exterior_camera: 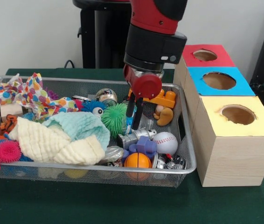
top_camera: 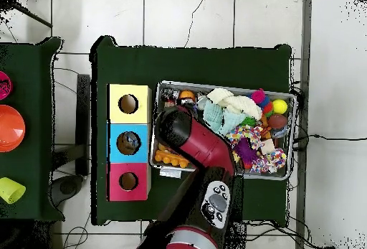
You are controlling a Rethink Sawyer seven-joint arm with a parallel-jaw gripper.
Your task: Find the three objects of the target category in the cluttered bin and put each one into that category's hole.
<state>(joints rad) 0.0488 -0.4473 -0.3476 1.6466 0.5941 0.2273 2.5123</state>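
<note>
Front view: the arm comes straight down over the bin's [exterior_camera: 188, 161] right part, its gripper [exterior_camera: 134, 125] pointing down among the toys beside the green spiky ball [exterior_camera: 114, 117]. The fingers [exterior_camera: 130, 108] stand fully apart, gripping nothing visible. A baseball [exterior_camera: 165, 142] and an orange ball [exterior_camera: 137, 160] lie just in front.

bin [exterior_camera: 188, 161] left of boxes [exterior_camera: 237, 154], baseball [exterior_camera: 165, 142] inside

Arm [exterior_camera: 154, 28] reaches straight down, wrist vertical. Gripper [exterior_camera: 134, 116] hangs low, jaws fully apart and pointing down, nothing visibly held between them.
</note>
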